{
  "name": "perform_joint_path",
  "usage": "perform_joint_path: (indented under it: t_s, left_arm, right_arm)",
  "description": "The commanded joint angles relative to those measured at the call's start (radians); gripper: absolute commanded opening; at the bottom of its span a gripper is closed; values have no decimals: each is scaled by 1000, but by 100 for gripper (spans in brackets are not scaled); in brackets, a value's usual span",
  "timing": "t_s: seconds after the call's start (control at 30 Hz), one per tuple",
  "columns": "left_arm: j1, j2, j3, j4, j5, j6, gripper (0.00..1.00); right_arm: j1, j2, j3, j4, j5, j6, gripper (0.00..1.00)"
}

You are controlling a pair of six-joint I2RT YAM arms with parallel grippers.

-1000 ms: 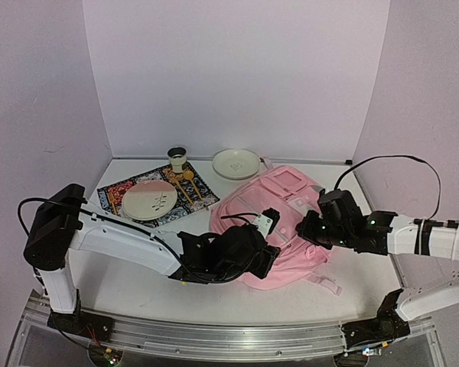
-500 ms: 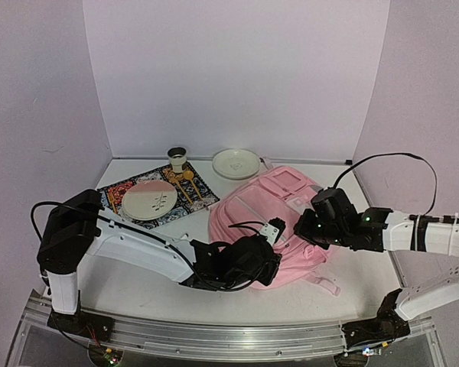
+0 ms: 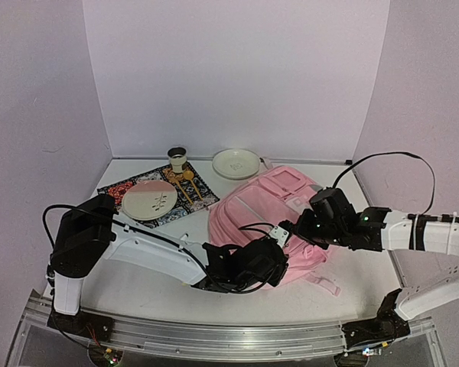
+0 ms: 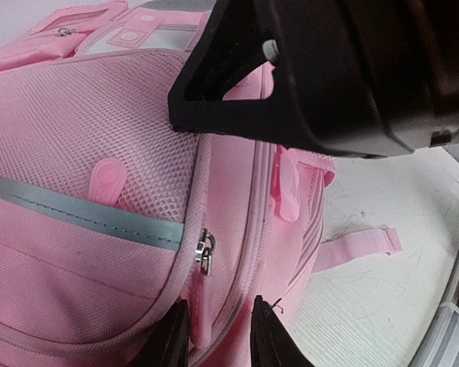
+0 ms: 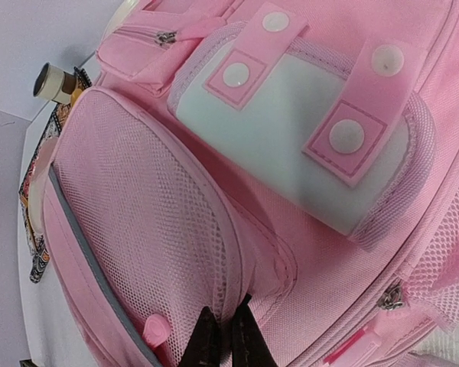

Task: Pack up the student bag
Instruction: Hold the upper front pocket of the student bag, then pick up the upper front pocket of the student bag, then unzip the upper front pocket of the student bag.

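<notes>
The student bag (image 3: 252,210) is a pink backpack lying flat at the table's middle right, front side up. My left gripper (image 3: 269,261) rests at its near edge. In the left wrist view its jaws (image 4: 218,336) stand apart, on either side of a pink zip pull (image 4: 199,313) that hangs from a metal slider (image 4: 205,252). My right gripper (image 3: 288,228) is on the bag's middle. In the right wrist view it (image 5: 222,340) is shut on the folded rim of the mesh pocket (image 5: 145,222). The right arm's black body (image 4: 329,69) fills the top of the left wrist view.
A patterned mat (image 3: 115,191) at the back left holds a pink-and-white plate (image 3: 149,200) and gold spoons (image 3: 191,183). A small cup (image 3: 177,158) and a white plate (image 3: 236,163) stand by the back wall. A bag strap (image 3: 325,281) trails toward the near right.
My left gripper has slid to the right along the bag's near edge. My right gripper has moved a little left onto the mesh pocket's rim.
</notes>
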Motion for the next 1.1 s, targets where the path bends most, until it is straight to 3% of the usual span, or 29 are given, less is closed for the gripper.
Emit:
perform_joint_path:
  t_s: [0.0,0.23,0.57,1.07]
  left_arm:
    - [5,30,51,31,-83,21,25]
    - [4,-22,-3,29,-62,-6,0]
    - [5,-179,-170,25,-42,-56,0]
    - [42,-349,-445,17,-102,-50,0]
  right_arm:
    - [23,4,64,43,-17,-16,0]
    - [24,-8,51,27,18,-44,0]
    - [-18,-96,26,-74,157,-150,0]
    - [-351,-120,-16,-89,4,-439,0]
